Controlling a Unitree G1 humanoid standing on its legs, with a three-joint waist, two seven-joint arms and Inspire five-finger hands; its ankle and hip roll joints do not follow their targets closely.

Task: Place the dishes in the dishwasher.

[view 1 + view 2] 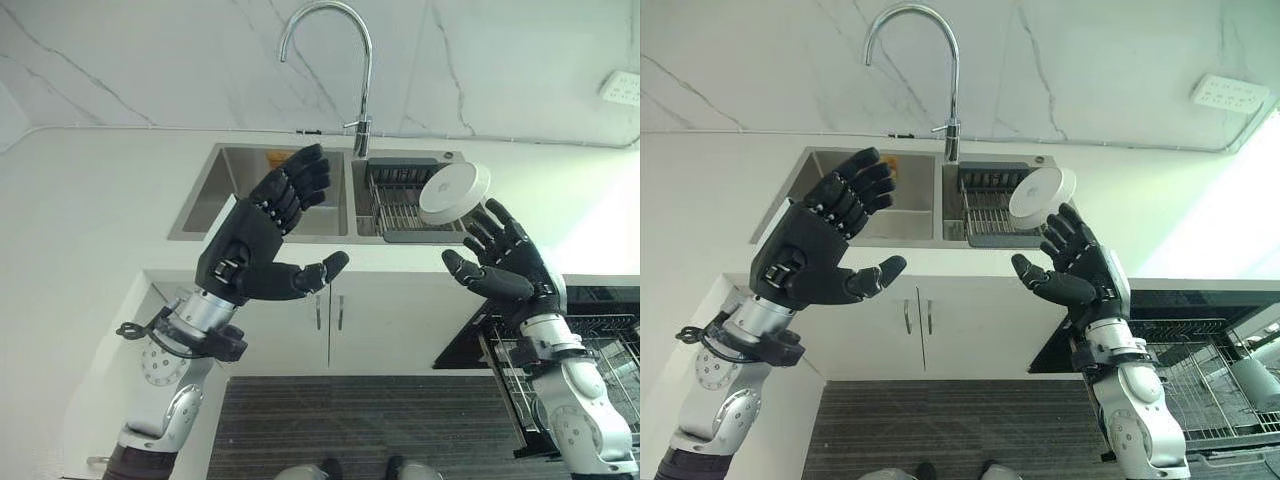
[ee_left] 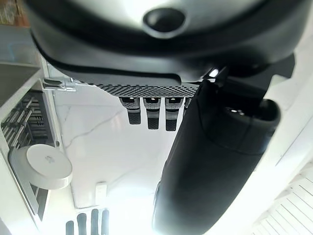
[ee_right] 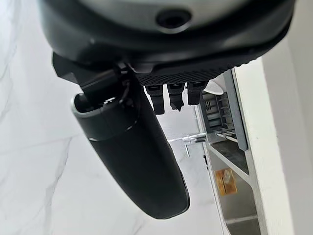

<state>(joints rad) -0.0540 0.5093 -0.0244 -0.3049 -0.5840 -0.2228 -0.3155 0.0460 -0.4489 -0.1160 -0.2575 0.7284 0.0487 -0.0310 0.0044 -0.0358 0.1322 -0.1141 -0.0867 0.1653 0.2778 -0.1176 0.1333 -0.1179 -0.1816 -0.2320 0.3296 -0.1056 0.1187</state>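
Fingers of the right hand point(image 1: 510, 262) are spread and relaxed, nothing being held, with the fingertips raised just below a white bowl point(image 1: 454, 193). That bowl is seen tilted on its side at the right edge of a dark dish rack point(image 1: 400, 200) set in the right basin of the double sink point(image 1: 205, 205), under a curved chrome faucet point(image 1: 345, 60). The left hand point(image 1: 262, 240) is held up before the left basin, opened wide and empty. An open dishwasher rack point(image 1: 600, 360) is seen low at the right.
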